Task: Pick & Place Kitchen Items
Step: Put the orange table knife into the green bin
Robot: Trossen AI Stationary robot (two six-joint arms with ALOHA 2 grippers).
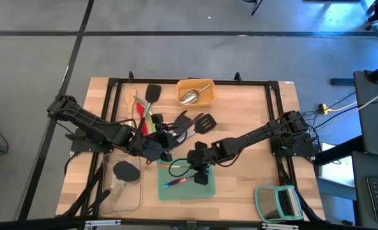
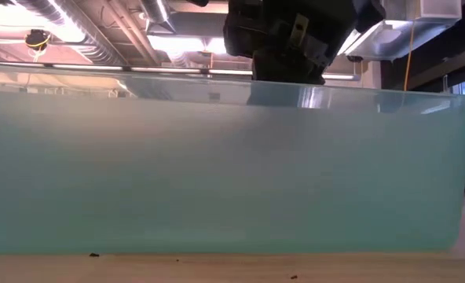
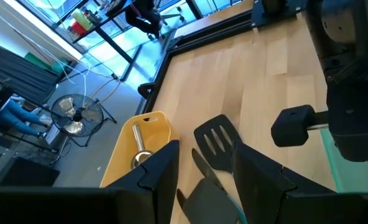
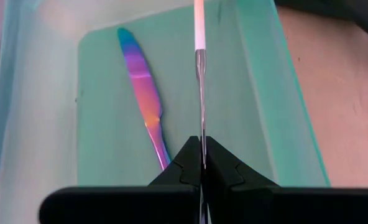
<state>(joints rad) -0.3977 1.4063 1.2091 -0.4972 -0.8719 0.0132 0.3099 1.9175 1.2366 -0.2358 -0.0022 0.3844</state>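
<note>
Knife (image 4: pixel 145 93) in teal tray (image 1: pixel 166 191); scoop (image 1: pixel 190 96) in yellow tray (image 1: pixel 208 85) behind; rack (image 1: pixel 278 203) far right.

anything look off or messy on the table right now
Nothing damaged or spilled. The one untidy spot is the utensil pile at mid-table, its handles crossing at odd angles. The iridescent knife lies flat inside the teal tray.

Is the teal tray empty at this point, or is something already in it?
Not empty. An iridescent knife lies flat on the floor of the teal tray, while the right gripper, shut on a thin utensil, is above it.
</note>
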